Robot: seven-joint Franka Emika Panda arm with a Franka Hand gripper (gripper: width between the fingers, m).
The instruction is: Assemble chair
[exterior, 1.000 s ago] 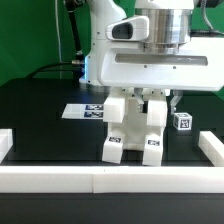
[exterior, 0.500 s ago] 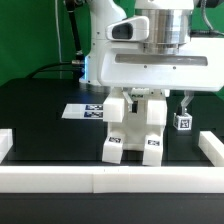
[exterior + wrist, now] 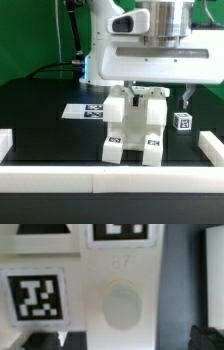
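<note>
Black tabletop (image 3: 40,125), with a green backdrop (image 3: 30,35) in the upper left of the exterior view. White border rails (image 3: 110,180) run along the lower edge and turn up at both lower corners. The marker board (image 3: 84,110) lies flat at centre left, and its right end is hidden behind the chair.

The chair (image 3: 135,125) stands mid-frame as a blocky white stack with tags on its two lower front faces. A loose tagged block (image 3: 181,121) sits just to its right, apart from it. The arm's broad white wrist housing (image 3: 150,60) fills the upper centre and blocks the scene behind it.

The gripper (image 3: 147,93) is right over the chair's top, with dark finger parts on either side of it. The claw is open, not gripping.

In the wrist view the chair (image 3: 120,297) fills the frame very close, showing a white face with a shallow oval dimple and a tag to the left. It is too blurred to tell whether the claw touches it.

Compared with one second ago, the wrist housing sits higher in the frame. More of the loose tagged block is now clear of the dark part hanging above it. The chair and the marker board are unmoved.
</note>
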